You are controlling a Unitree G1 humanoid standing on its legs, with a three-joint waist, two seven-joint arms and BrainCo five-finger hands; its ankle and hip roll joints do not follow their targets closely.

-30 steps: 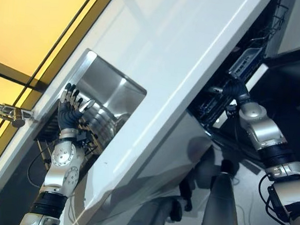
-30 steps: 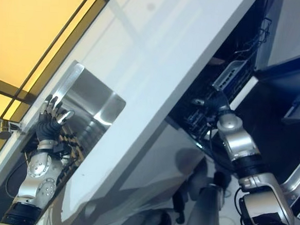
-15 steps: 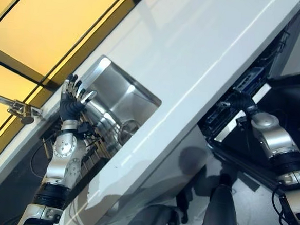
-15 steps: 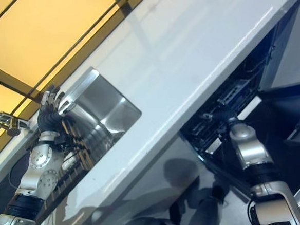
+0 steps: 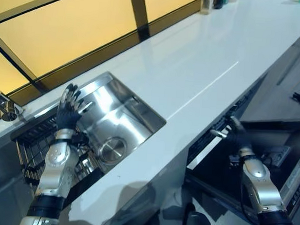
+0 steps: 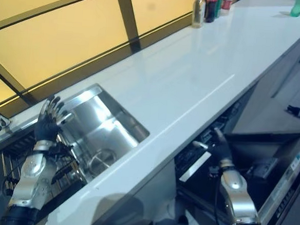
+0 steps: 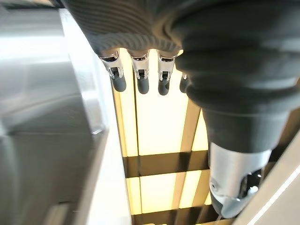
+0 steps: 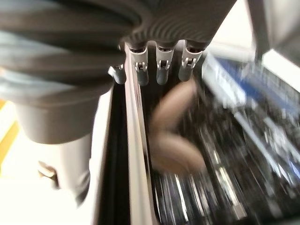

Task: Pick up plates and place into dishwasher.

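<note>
Robot standing at a white counter [image 5: 194, 69] with both hands empty, between sink and dishwasher.

Nearest, the right hand [image 6: 219, 143] is drawing back up with straight, relaxed fingers out of the dishwasher [image 6: 250, 155], which is sitting open under the counter; a brownish blurred shape is lying in its rack. The left hand [image 5: 68, 109] is hovering splayed and unclenched over the steel sink [image 5: 118, 120], beside a dark wire rack [image 5: 31, 150]. No plate can be made out. Farthest, bottles [image 6: 209, 6] are standing by the window.

left hand [image 5: 69, 112] raised, fingers spread straight; right hand [image 6: 219, 143] extended forward, fingers straight.
</note>
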